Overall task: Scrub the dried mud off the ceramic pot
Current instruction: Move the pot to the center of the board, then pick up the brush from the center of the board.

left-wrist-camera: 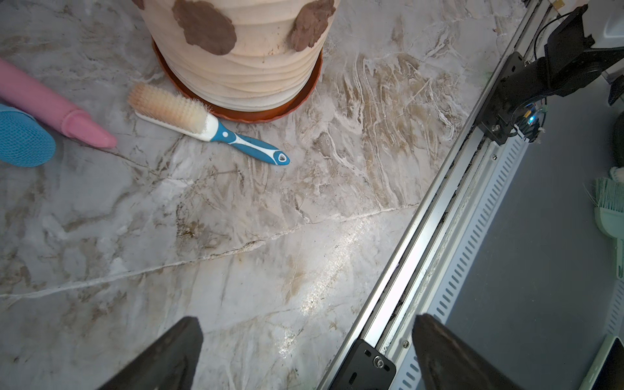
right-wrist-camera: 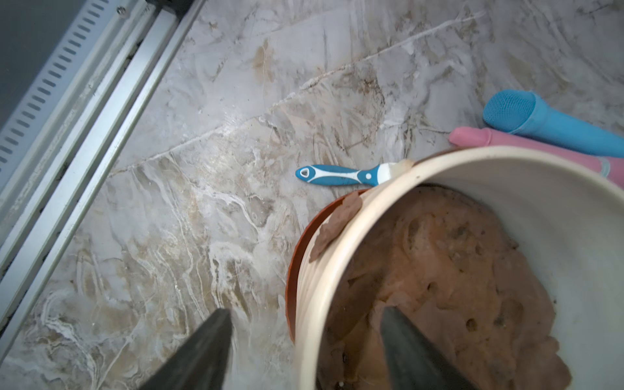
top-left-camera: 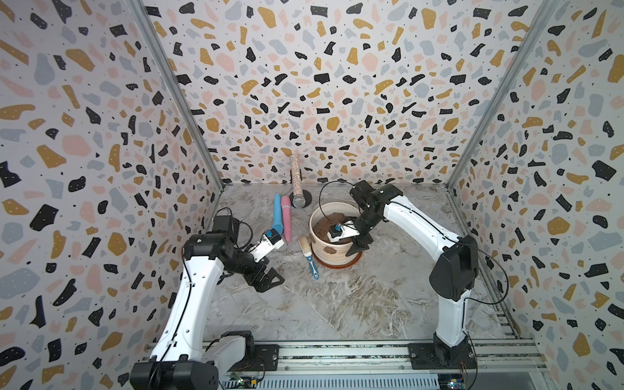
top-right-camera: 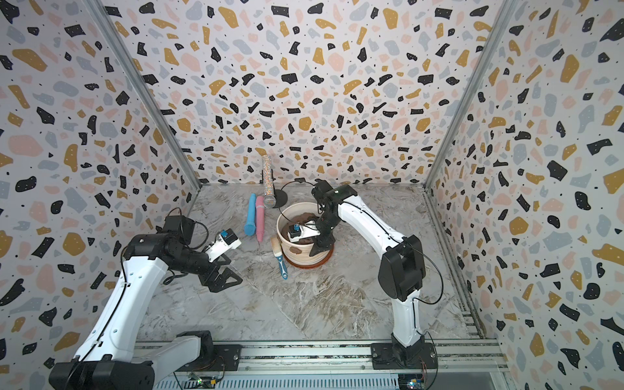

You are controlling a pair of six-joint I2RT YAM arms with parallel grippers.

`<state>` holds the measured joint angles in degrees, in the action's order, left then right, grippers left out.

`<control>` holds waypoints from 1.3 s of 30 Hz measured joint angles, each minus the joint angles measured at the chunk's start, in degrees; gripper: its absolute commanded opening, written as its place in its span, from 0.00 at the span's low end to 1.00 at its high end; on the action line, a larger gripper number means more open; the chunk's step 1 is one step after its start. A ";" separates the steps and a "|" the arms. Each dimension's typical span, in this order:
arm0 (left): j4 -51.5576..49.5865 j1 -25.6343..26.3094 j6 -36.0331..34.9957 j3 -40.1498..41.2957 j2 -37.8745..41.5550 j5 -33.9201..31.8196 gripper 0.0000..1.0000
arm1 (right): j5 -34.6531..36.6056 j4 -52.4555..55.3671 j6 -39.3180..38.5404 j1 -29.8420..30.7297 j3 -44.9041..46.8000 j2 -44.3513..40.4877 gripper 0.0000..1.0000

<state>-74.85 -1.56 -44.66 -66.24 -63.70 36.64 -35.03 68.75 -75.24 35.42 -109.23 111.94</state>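
Toward the back of the marble table [top-left-camera: 337,304], the ceramic pot [top-left-camera: 339,254] stands on its brown saucer [left-wrist-camera: 236,114], dried mud [left-wrist-camera: 206,27] patching its ribbed wall; a scrub brush [top-left-camera: 310,260] lies just beside the saucer. The right gripper [right-wrist-camera: 305,309] straddles the rim, jaws apart, one finger over the soil [right-wrist-camera: 456,270]. The left gripper [left-wrist-camera: 307,317] hovers apart from the pot, jaws spread wide

Your left gripper [left-wrist-camera: 307,324] hangs with jaws wide apart above the marble table [left-wrist-camera: 236,243]. The ceramic pot [left-wrist-camera: 243,71] sits in a terracotta saucer [left-wrist-camera: 304,91] and carries two patches of dried mud [left-wrist-camera: 204,28] on its ribbed wall. A blue-handled brush [left-wrist-camera: 189,116] lies just beside the saucer, near a pink tool [left-wrist-camera: 50,104].
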 measured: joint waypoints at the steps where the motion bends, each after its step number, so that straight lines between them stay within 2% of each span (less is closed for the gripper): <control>1: 0.17 -0.04 0.39 0.11 0.00 0.09 1.00 | -0.81 -0.17 0.26 0.13 0.00 -0.61 1.00; 4: 1.90 -0.20 2.95 1.03 0.00 0.74 1.00 | -2.64 -1.33 3.04 0.22 0.70 -4.02 1.00; 6: 3.45 -0.35 5.16 1.92 0.00 1.40 1.00 | -2.29 -3.43 7.56 0.22 1.75 -7.41 1.00; 8: 5.53 -0.68 8.20 2.93 0.00 1.57 1.00 | 1.79 -8.59 17.64 0.24 3.87 -12.24 1.00; 11: 9.35 -1.99 13.16 4.42 0.00 -0.31 1.00 | 13.62 -15.61 35.54 0.39 5.49 -17.20 1.00; 13: 12.31 -3.34 17.35 5.38 -0.07 -3.10 1.00 | 21.66 -18.45 47.34 0.24 5.42 -19.28 1.00; 15: 14.80 -5.03 21.70 5.90 -0.44 -6.08 1.00 | 26.40 -19.12 57.05 0.00 5.75 -20.87 1.00; 20: 19.67 -8.37 28.92 6.01 -3.10 -12.22 1.00 | 28.70 -19.61 79.78 0.31 12.11 -25.09 0.96; 24: 21.75 -9.22 33.18 6.01 -6.43 -16.92 1.00 | 31.52 -20.33 92.78 6.43 21.66 -28.59 0.88; 28: 23.02 -10.01 36.70 6.08 -9.38 -20.81 1.00 | 35.32 -22.32 102.40 14.69 30.16 -32.48 0.78; 32: 23.98 -10.32 38.86 6.60 -9.84 -24.02 1.00 | 41.03 -25.64 107.86 21.46 35.21 -34.67 0.72; 36: 24.04 -10.80 40.09 6.62 -9.84 -25.31 1.00 | 48.63 -30.01 108.67 28.09 35.47 -30.21 0.72; 39: 24.04 -11.28 40.89 6.62 -9.99 -25.62 1.00 | 50.25 -33.62 108.83 31.15 34.91 -23.19 0.73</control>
<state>-50.81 -12.84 -3.77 -59.61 -73.69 11.03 15.22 35.14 33.58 66.57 -74.32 88.75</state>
